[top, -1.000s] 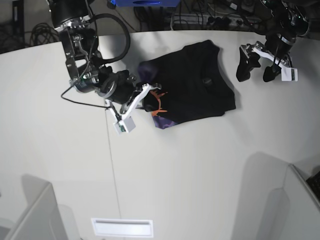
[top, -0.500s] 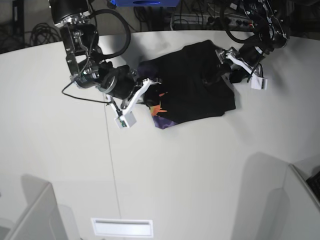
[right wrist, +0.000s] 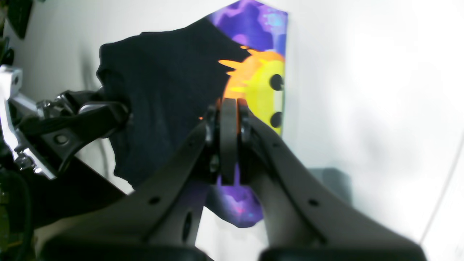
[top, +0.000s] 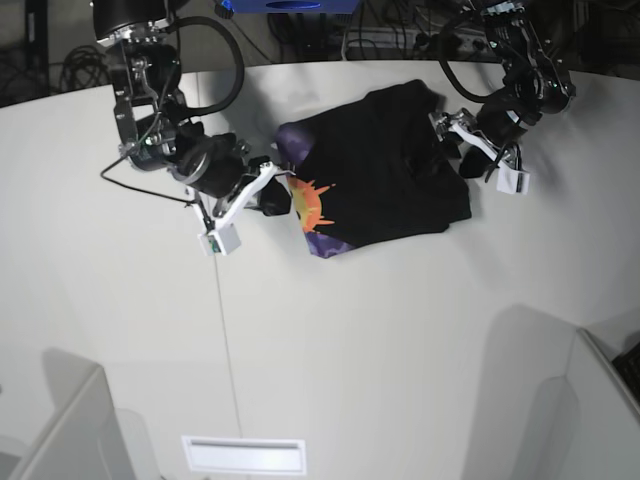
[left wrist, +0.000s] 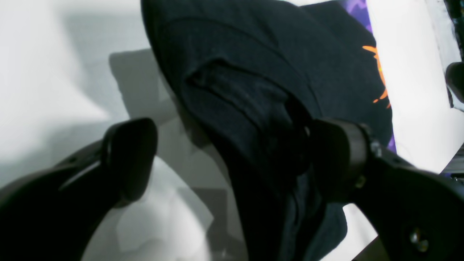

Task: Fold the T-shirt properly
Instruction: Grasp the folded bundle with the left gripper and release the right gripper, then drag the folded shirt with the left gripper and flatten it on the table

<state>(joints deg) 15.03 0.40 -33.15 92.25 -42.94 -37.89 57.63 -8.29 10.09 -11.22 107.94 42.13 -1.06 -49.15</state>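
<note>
The black T-shirt [top: 390,180] lies rumpled at the back of the white table [top: 400,330]. Its sun face print [top: 308,205] shows at its left edge. My right gripper [top: 280,197] is shut, with its tips right at the print's edge. In the right wrist view this gripper [right wrist: 229,105] sits over the yellow sun [right wrist: 261,87] and the black cloth [right wrist: 163,83]; I cannot tell whether it pinches any cloth. My left gripper [top: 460,150] is open at the shirt's right edge. In the left wrist view it [left wrist: 232,156] straddles a raised black fold [left wrist: 253,72].
Cables and a blue box [top: 290,5] lie beyond the table's far edge. White partitions rise at the near left [top: 70,430] and the near right [top: 570,400]. A white slotted plate [top: 245,455] sits at the front edge, and a thin seam [top: 225,320] runs across the tabletop.
My left arm has swung in from the right, and its open gripper has come down over the shirt's right edge. The right gripper has shifted slightly left, and more of the sun print shows.
</note>
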